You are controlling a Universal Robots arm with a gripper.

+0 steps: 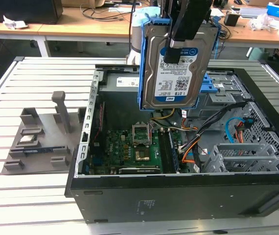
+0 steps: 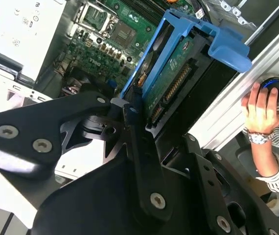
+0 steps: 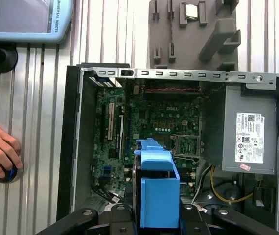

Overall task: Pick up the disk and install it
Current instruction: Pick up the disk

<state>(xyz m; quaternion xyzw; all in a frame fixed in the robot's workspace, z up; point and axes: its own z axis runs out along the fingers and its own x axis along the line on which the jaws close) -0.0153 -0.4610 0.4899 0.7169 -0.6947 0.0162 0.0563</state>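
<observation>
Pick-up looks complete: the black fingers are closed on the flat silver-grey hard disk, with its white-and-blue label and bright blue plastic bracket. In the exterior view one finger lies across the labelled face. In the second wrist view the grip sits at the connector end, with the disk's green circuit-board side turned to the camera.

The disk hangs upright in the air, well clear of everything. It is above the open black computer case, which lies on the grey slatted metal table. Below it are the green motherboard and, in the first wrist view, the large grey metal power-supply box with a white sticker.

Installing is, as I judge it, wholly left to do. The disk touches no part of the case and sits in no bay. The grey metal drive cage, at the exterior view's right of the case, seems the likely seat.

A person's hand rests on a small round device on the table beside the case.
</observation>
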